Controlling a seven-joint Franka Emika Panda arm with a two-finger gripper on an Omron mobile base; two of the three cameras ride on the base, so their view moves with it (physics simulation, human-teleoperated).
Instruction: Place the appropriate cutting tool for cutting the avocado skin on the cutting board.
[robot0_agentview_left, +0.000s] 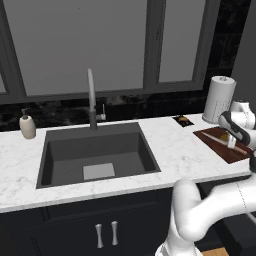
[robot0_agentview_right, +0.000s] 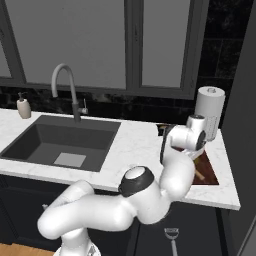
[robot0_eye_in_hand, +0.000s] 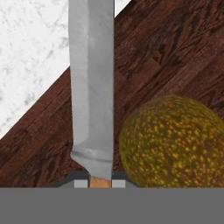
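One knife (robot0_eye_in_hand: 92, 87), one avocado (robot0_eye_in_hand: 173, 142), one board (robot0_eye_in_hand: 166, 52)

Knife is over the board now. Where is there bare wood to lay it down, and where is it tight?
In the hand view the knife, held by the shut gripper, hangs over the cutting board. Bare wood runs beyond the avocado and between the blade and the board edge by the marble counter. It is tight where blade and avocado nearly meet.
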